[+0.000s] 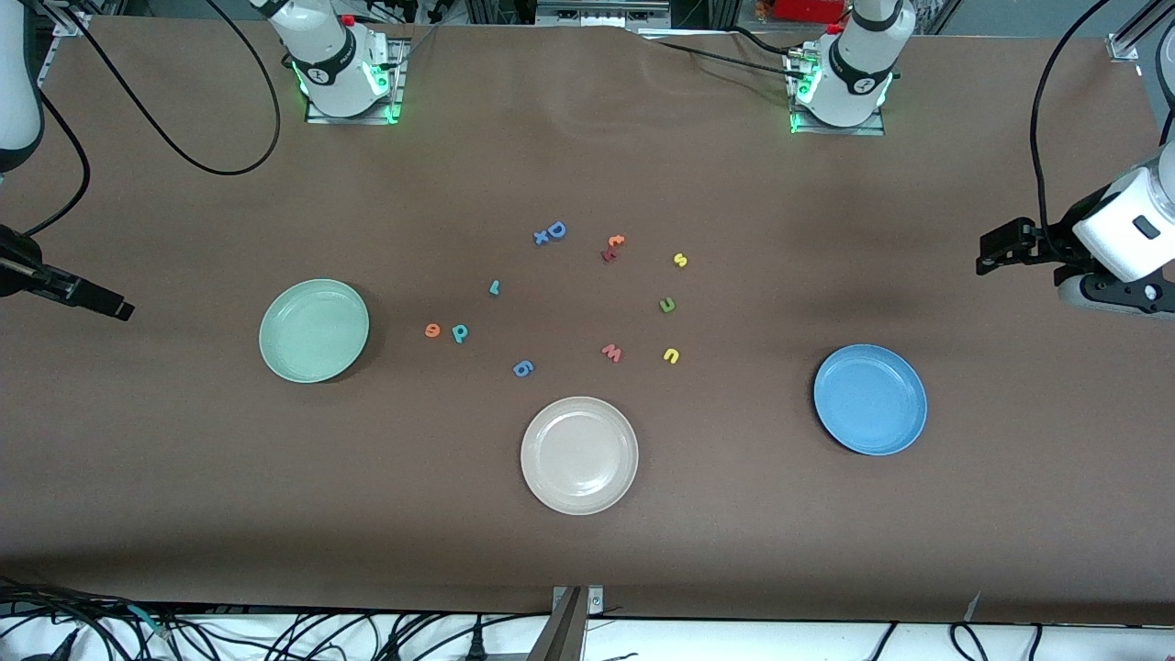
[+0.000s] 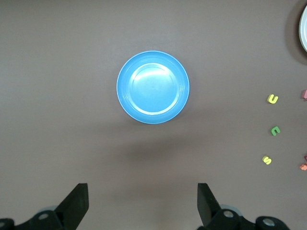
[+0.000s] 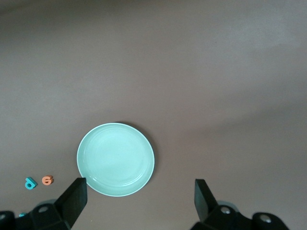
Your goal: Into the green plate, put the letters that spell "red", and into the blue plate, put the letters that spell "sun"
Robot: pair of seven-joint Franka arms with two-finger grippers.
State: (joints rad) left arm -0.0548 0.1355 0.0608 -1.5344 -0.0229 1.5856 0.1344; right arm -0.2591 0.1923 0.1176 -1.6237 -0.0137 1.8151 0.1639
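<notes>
The green plate [image 1: 314, 330] [image 3: 115, 159] lies toward the right arm's end, the blue plate [image 1: 870, 399] [image 2: 153, 87] toward the left arm's end. Between them on the table lie the teal r [image 1: 494, 287], orange e [image 1: 432, 330] [image 3: 47, 180] and teal d [image 1: 460, 332] [image 3: 30, 183]. The yellow s [image 1: 680, 260] [image 2: 266, 160], green n [image 1: 667, 305] [image 2: 275, 130] and yellow u [image 1: 671, 355] [image 2: 273, 99] lie closer to the blue plate. My left gripper [image 1: 984, 254] [image 2: 142, 203] hangs open and empty over bare table at its end. My right gripper [image 1: 124, 310] [image 3: 139, 201] hangs open and empty at its own end.
A cream-white plate [image 1: 579, 454] sits nearest the front camera, in the middle. Other letters lie among the task's own: a blue D [image 1: 555, 229], a blue x [image 1: 541, 238], an orange t [image 1: 615, 241], a pink w [image 1: 612, 352] and a blue g [image 1: 522, 368].
</notes>
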